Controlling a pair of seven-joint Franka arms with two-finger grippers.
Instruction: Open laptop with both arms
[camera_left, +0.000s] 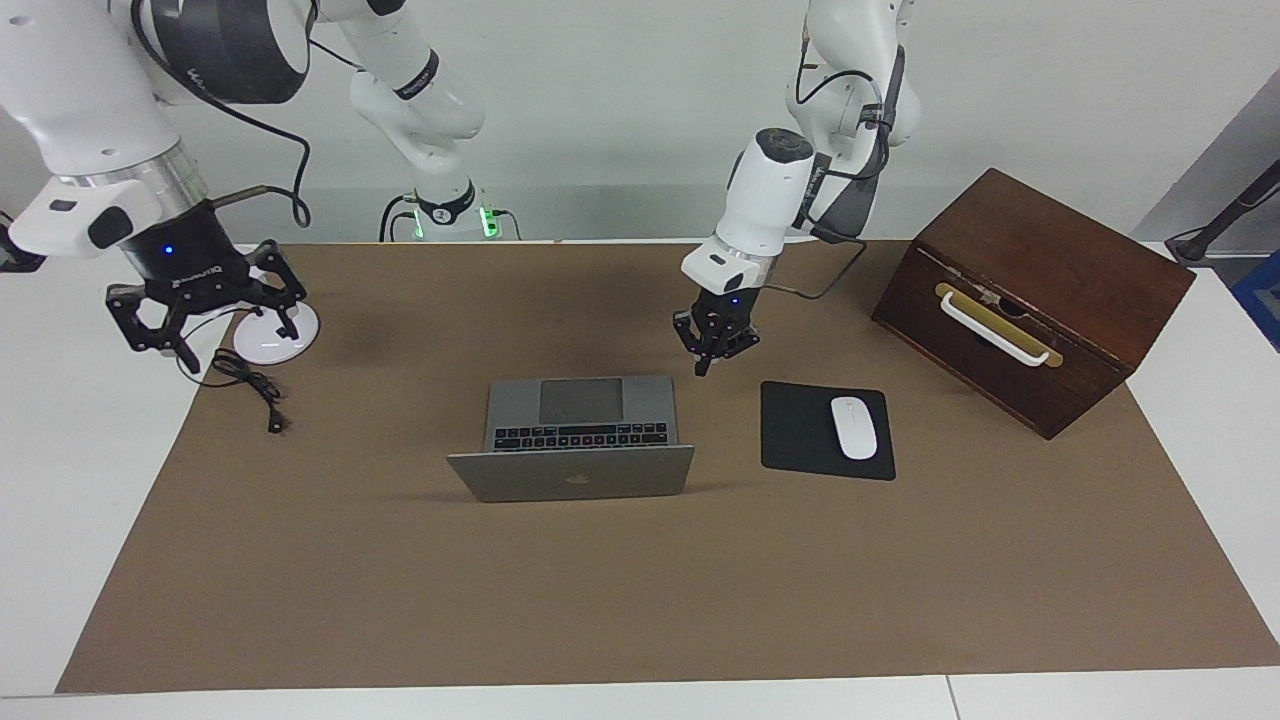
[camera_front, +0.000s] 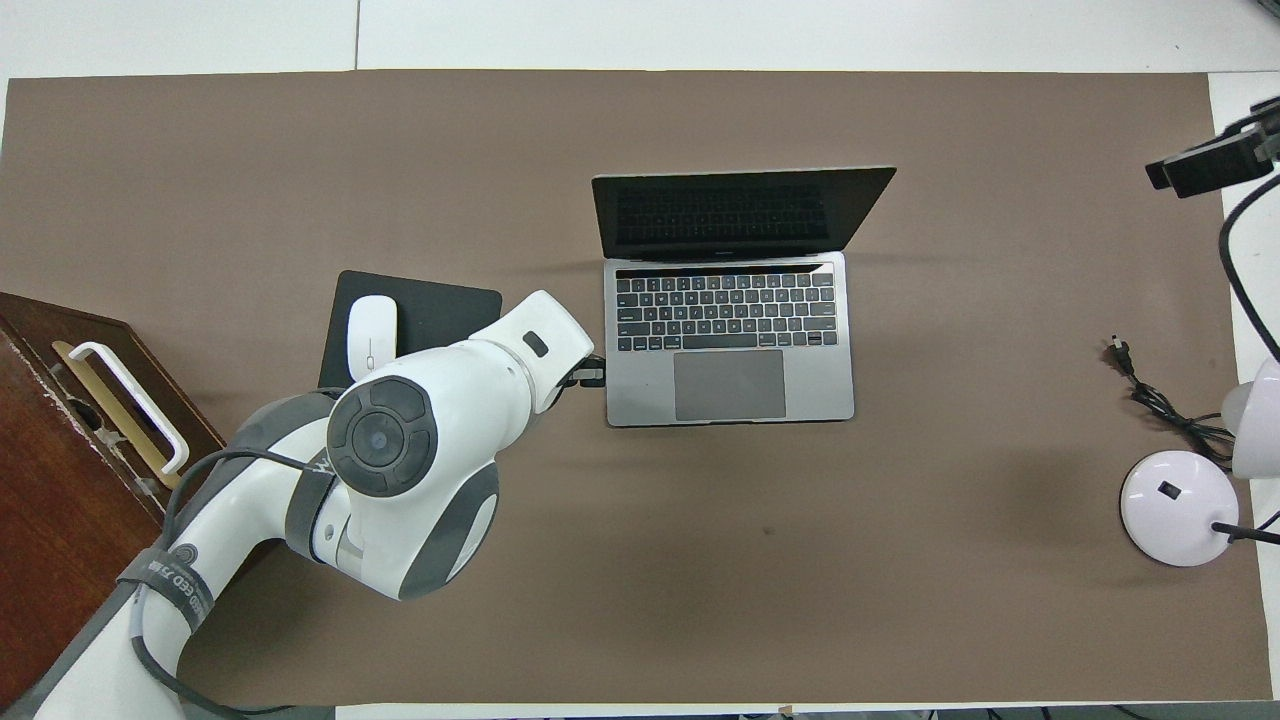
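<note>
Facing view: the laptop (camera_left: 575, 440) already stands open at mid-surface, so the task looks about finished; the next move is probably just to draw clear. The left hand (camera_left: 712, 345) hangs just beside the laptop's corner, apparently not touching, its grip unreadable. The right hand (camera_left: 205, 305), open and empty, is moving well apart from the laptop.

Overhead view: the laptop (camera_front: 730, 300) shows keys and a raised screen; the left hand (camera_front: 588, 375) sits beside its base.
</note>
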